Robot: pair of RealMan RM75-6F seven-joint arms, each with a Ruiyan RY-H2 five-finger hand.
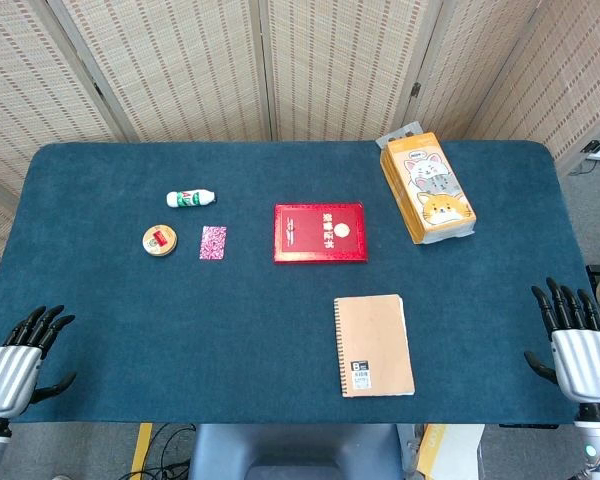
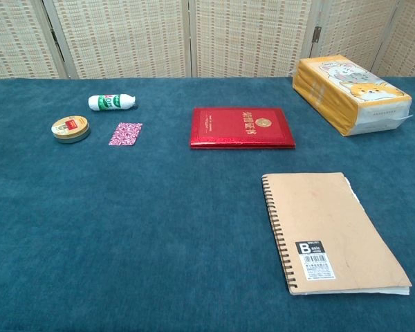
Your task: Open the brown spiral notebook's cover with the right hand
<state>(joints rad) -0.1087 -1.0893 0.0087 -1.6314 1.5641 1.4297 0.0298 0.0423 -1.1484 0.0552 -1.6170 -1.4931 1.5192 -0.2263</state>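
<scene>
The brown spiral notebook (image 1: pixel 373 345) lies flat and closed on the blue table, its wire spine along its left edge and a small label at the near left corner; the chest view shows the notebook (image 2: pixel 330 230) at the lower right. My right hand (image 1: pixel 577 346) hovers at the table's near right corner, well to the right of the notebook, fingers spread and holding nothing. My left hand (image 1: pixel 22 358) sits at the near left corner, fingers apart and empty. Neither hand appears in the chest view.
A red booklet (image 1: pixel 320 232) lies beyond the notebook. An orange tissue pack (image 1: pixel 427 187) with cat pictures sits at the far right. At the left are a white bottle (image 1: pixel 190 199), a round tin (image 1: pixel 159 240) and a small pink card (image 1: pixel 213 242).
</scene>
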